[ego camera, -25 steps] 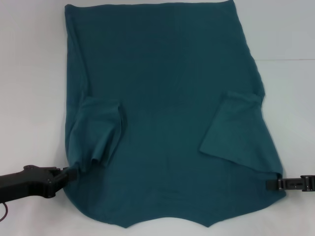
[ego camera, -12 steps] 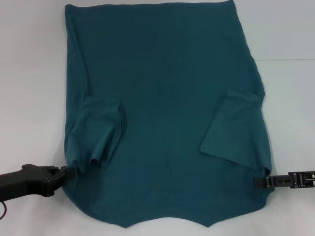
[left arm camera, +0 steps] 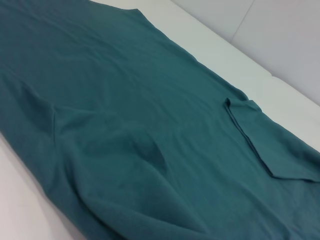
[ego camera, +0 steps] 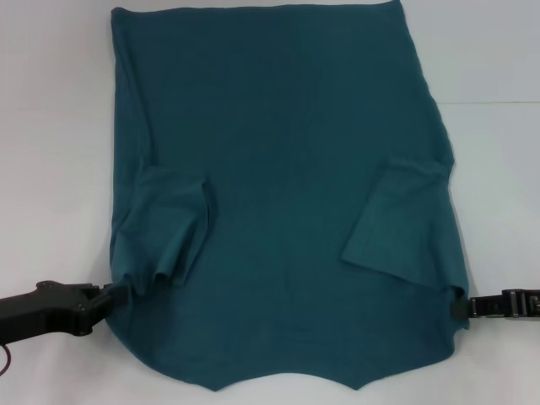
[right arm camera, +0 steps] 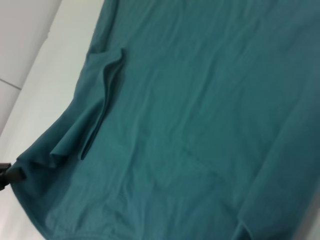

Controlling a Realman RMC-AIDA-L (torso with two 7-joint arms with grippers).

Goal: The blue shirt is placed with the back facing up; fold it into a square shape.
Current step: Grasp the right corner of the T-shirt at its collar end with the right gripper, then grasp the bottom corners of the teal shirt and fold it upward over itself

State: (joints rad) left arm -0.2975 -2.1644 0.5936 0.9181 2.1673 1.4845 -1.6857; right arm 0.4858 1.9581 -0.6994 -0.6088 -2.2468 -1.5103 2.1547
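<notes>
The blue shirt (ego camera: 287, 211) lies flat on the white table (ego camera: 51, 126), plain side up, with both sleeves folded inward onto the body. My left gripper (ego camera: 118, 295) is at the shirt's near left edge, shut on the fabric, which draws to a point at its tip. The tip also shows in the right wrist view (right arm camera: 6, 175). My right gripper (ego camera: 460, 306) is at the near right edge, closing on the fabric below the folded right sleeve. The shirt fills the left wrist view (left arm camera: 125, 125) and the right wrist view (right arm camera: 200, 125).
Bare white table surface runs along both sides of the shirt. A seam (ego camera: 494, 103) crosses the table at the far right. The shirt's near hem reaches the bottom of the head view.
My right gripper moved inward with the shirt's near right edge, then drew back a little outward and up. The right edge now lies narrower. The left gripper has barely moved.
</notes>
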